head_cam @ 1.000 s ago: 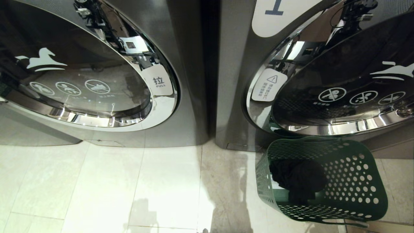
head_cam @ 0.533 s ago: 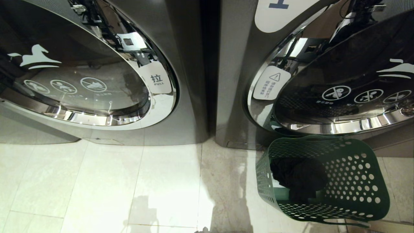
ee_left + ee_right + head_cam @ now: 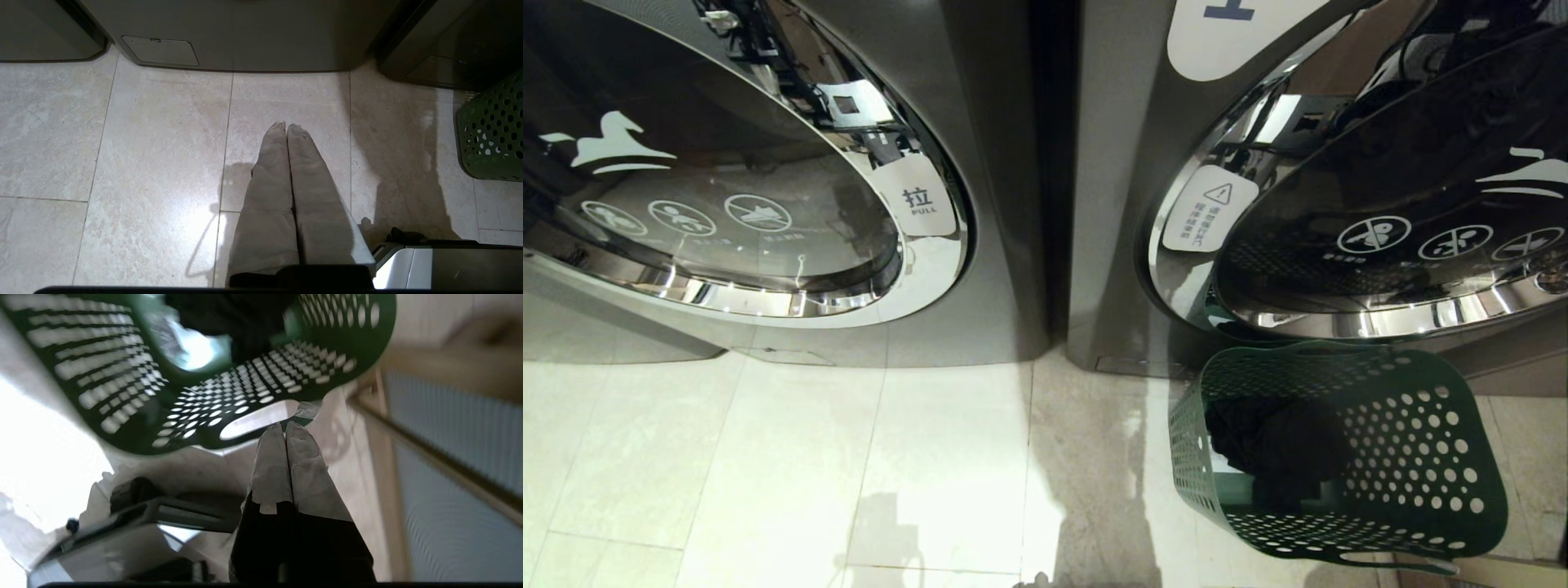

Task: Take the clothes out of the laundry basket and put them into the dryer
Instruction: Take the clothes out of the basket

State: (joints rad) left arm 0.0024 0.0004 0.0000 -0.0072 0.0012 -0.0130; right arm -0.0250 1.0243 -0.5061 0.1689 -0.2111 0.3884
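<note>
Both dryer doors (image 3: 1380, 212) are cut off by the head view's edges. The basket (image 3: 245, 396) is blurred in the right wrist view. The dark clothes (image 3: 1274, 449) lie partly hidden behind the basket wall; item count cannot be told.

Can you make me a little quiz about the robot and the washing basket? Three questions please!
1. True or false: the green laundry basket stands on the floor in front of the right-hand machine.
2. What lies inside the basket? A) white towels B) dark clothes C) nothing
3. Fill in: the right claw has its fingers pressed ____ as it points toward the basket's rim.

Key:
1. True.
2. B.
3. Together. The left claw is shut too, hanging over bare floor tiles.
</note>
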